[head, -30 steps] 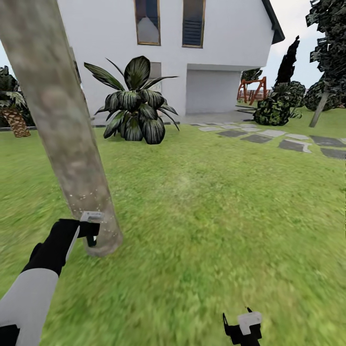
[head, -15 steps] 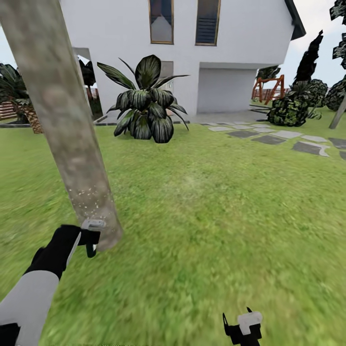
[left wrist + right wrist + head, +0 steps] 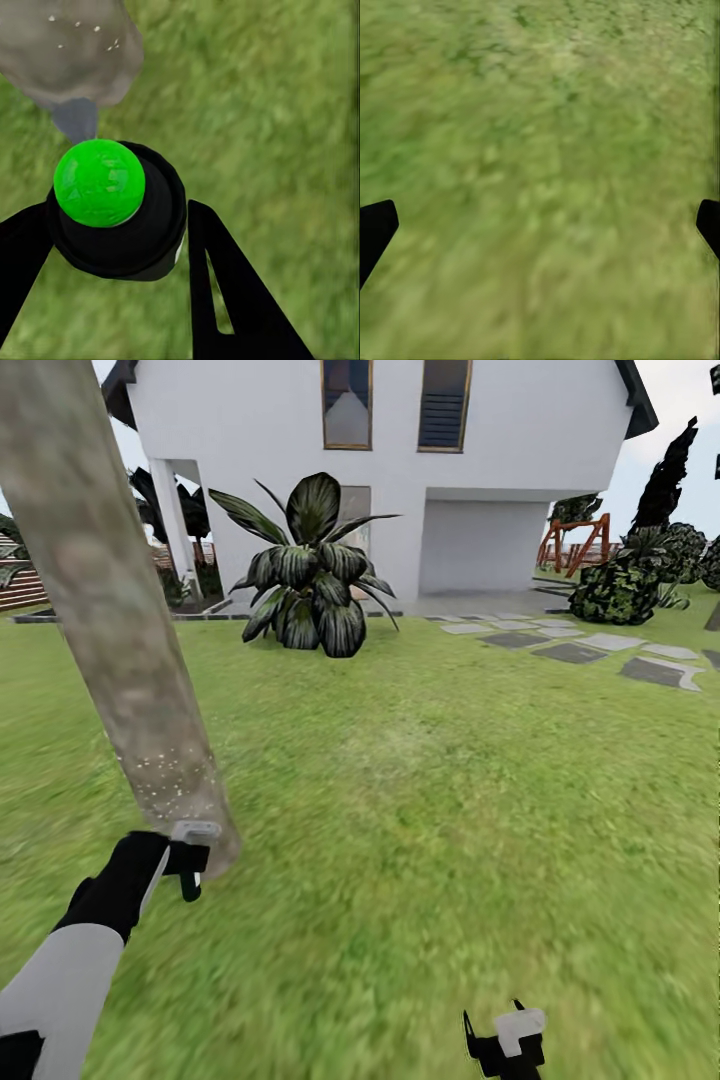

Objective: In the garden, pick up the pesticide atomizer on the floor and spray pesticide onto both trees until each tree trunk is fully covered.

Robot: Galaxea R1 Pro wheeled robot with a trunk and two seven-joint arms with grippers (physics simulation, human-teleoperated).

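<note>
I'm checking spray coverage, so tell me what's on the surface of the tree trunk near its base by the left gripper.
Whitish specks dot the tree trunk low down, just above the left gripper, which holds the atomizer. Higher up the bark looks bare. The trunk's far side is hidden.

Left gripper (image 3: 186, 857): fingers closed around the atomizer (image 3: 112, 210), so no room between them. Just beyond the fingertips the tree trunk (image 3: 115, 630) leans and blocks the way; its speckled base sits near. Right gripper (image 3: 540, 225): fingers wide apart, only lawn (image 3: 540, 150) between and beyond them. Open grass beside both.
</note>
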